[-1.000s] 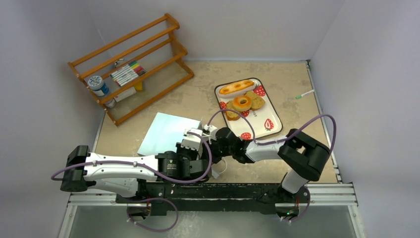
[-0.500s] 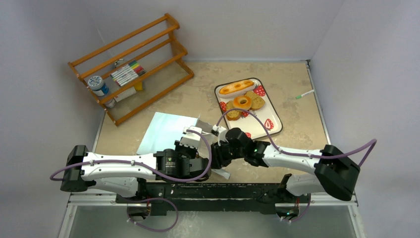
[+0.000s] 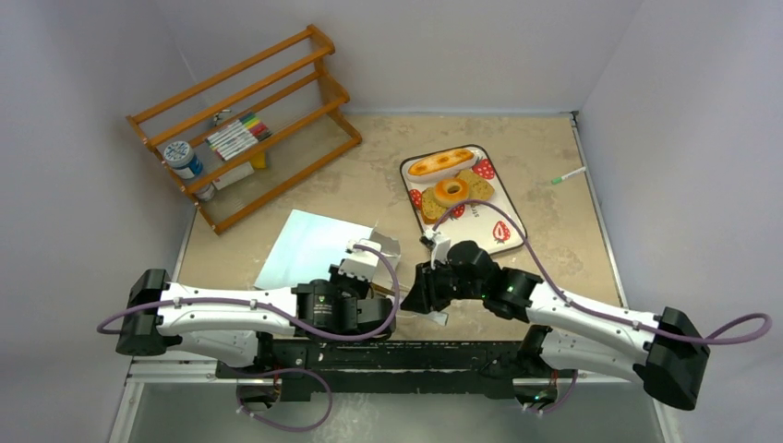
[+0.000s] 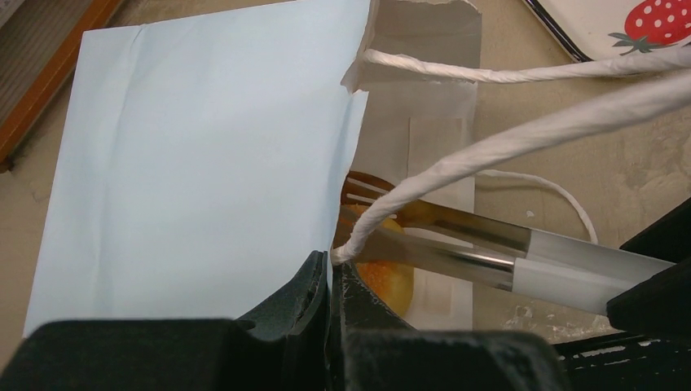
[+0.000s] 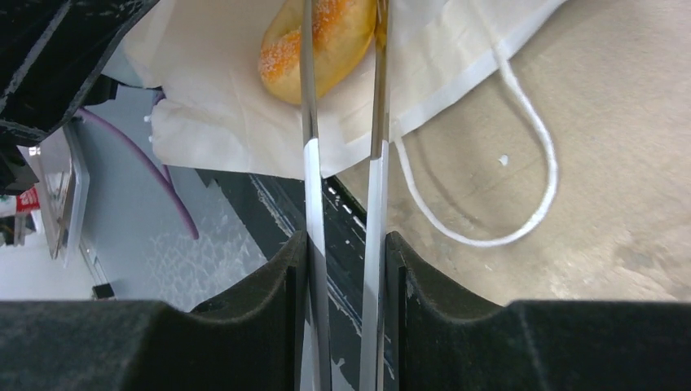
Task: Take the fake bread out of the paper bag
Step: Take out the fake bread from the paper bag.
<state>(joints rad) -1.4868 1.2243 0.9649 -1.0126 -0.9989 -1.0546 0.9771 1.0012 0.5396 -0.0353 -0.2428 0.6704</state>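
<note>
The pale-blue paper bag point(image 3: 305, 245) lies flat on the table with its mouth toward the right. My left gripper point(image 4: 332, 259) is shut on the bag's upper rim point(image 4: 346, 163), next to a white cord handle point(image 4: 521, 134). My right gripper point(image 5: 349, 244) is shut on long metal tongs point(image 5: 312, 122). The tongs reach over an orange sugared roll point(image 5: 322, 41) that rests on the bag's white inside point(image 5: 228, 106). In the top view the right gripper point(image 3: 427, 293) is just right of the bag's mouth. More fake bread, a long loaf point(image 3: 441, 163) and a bagel point(image 3: 451, 191), lies on the tray.
The strawberry-print tray point(image 3: 506, 242) stands behind the right arm. A wooden rack point(image 3: 245, 125) with markers and a small jar point(image 3: 182, 157) fills the back left. A green-and-white pen point(image 3: 569, 175) lies near the right wall. A loose cord handle point(image 5: 521, 163) trails on the table.
The right arm has moved up and to the right, tongs with it. The left gripper has stayed shut on the bag's rim.
</note>
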